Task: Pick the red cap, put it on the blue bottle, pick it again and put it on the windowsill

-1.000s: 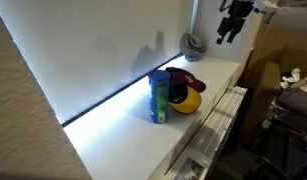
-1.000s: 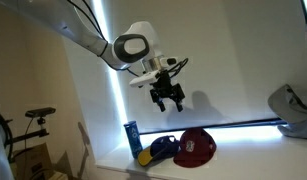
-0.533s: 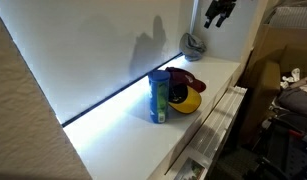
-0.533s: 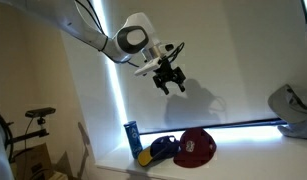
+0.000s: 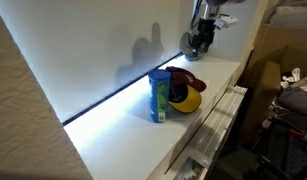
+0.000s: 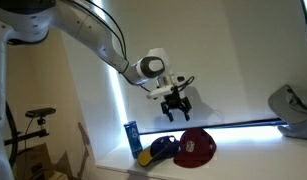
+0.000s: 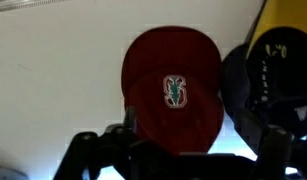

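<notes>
The red cap lies on the white windowsill, with a green emblem on its front in the wrist view. The blue bottle stands upright at the end of the row. My gripper hangs open and empty above the red cap, well clear of it. In the wrist view its dark fingers stand apart on either side of the cap's lower edge. In an exterior view the red cap sits behind the yellow cap, with the gripper above and beyond it.
A yellow cap with a dark inside lies between the bottle and the red cap, also in the wrist view. A grey cap rests further along the sill. A pale, drawn blind hangs right behind the sill.
The gripper has come down a little and moved towards the blind to a spot over the red cap. Caps and bottle have not moved.
</notes>
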